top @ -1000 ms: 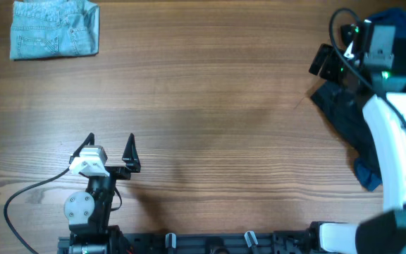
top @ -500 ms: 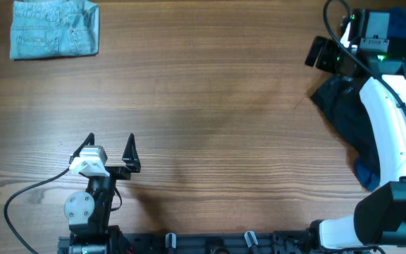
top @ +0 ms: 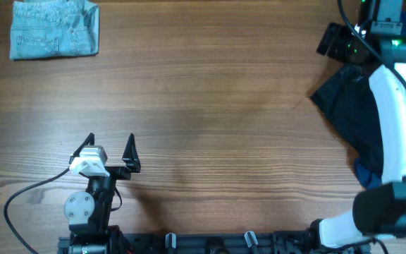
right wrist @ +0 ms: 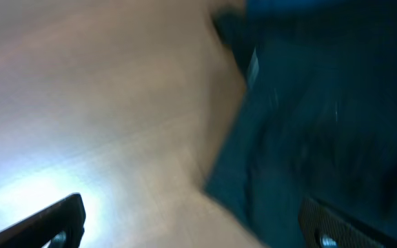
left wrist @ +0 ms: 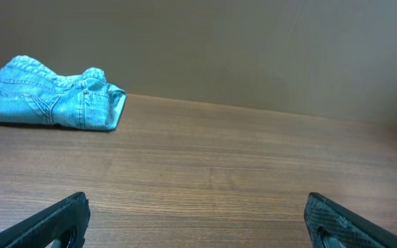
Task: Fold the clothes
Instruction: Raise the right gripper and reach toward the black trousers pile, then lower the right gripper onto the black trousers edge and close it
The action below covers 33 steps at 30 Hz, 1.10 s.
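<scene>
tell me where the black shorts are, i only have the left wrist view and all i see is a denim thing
Observer: The black shorts lie bunched at the right edge of the table, almost entirely outside your view.
Operator: is the right arm on them
Observer: No. The right gripper is over their far end with its jaws wide apart. Its wrist view is blurred but shows nothing between them.
Operator: anything else over there
Observer: A blue garment peeks out from under the near end of the shorts.
</scene>
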Tool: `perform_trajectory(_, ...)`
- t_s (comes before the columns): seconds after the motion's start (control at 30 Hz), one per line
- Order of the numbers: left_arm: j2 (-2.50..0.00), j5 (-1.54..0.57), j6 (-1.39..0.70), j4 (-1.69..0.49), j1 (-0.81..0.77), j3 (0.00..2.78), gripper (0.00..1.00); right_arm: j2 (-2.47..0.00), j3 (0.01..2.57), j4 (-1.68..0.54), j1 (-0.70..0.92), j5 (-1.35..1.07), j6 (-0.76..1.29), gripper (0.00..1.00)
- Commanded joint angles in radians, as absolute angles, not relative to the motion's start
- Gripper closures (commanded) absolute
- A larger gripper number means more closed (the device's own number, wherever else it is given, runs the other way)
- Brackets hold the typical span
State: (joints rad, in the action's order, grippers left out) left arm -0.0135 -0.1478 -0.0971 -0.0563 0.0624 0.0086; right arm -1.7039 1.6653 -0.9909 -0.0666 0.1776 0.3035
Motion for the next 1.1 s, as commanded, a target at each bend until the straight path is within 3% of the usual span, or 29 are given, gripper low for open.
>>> perform_trajectory(0.0, -0.003, -0.167, -0.078, -0.061, 0.07, 0.006, 0.0, -1.854, 1.665, -1.109, -0.084, 0.186, 0.343, 0.0)
perform_trajectory(0.47, -0.003, -0.167, -0.078, -0.061, 0.07, 0.006, 0.0, -1.954, 1.951, -1.223, -0.077, 0.191, 0.274, 0.0)
perform_trajectory(0.73, -0.003, -0.167, -0.078, -0.061, 0.07, 0.006, 0.0, -2.022, 1.953, -1.266, -0.077, 0.186, 0.128, 0.0)
perform_trajectory(0.83, -0.003, -0.167, -0.078, -0.061, 0.07, 0.006, 0.0, -2.024, 1.949, -1.202, -0.078, 0.196, 0.093, 0.0)
perform_trajectory(1.07, -0.003, -0.167, -0.078, -0.061, 0.07, 0.006, 0.0, -2.069, 1.935, -1.01, -0.105, 0.258, 0.289, 0.0)
